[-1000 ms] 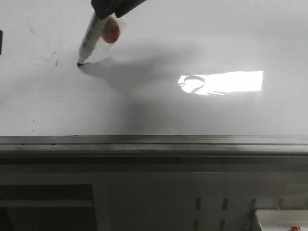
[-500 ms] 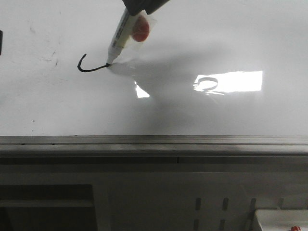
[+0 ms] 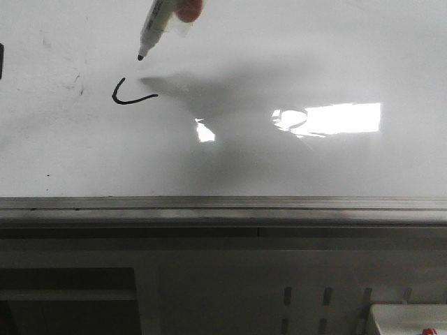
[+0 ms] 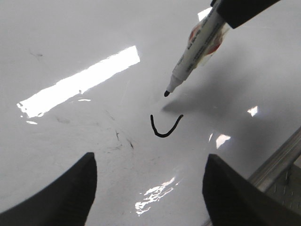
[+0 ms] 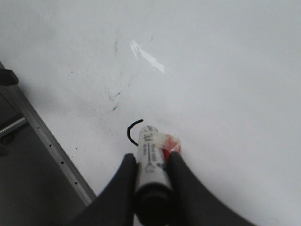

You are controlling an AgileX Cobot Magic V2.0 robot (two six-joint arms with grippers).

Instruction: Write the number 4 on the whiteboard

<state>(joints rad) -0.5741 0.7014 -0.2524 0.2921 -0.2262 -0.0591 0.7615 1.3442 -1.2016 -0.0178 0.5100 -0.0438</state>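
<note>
Since a second ago I see a curved black stroke point(image 3: 131, 94) on the whiteboard point(image 3: 293, 49) where none existed. The marker point(image 3: 159, 24), pressed at the stroke's end half a second ago, has lifted clear.

The marker point(image 3: 157, 24) tip hovers just behind (not touching) the curved black stroke point(image 3: 129, 95) on the whiteboard point(image 3: 279, 167).

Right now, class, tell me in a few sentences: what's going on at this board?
The right end effector is shut on a marker and holds it with its tip just off the whiteboard, above the right end of a curved black stroke. That hook-shaped stroke is only the first part of the number 4; no vertical stem is drawn yet. The left end effector hangs open over the board, holding nothing.
</note>
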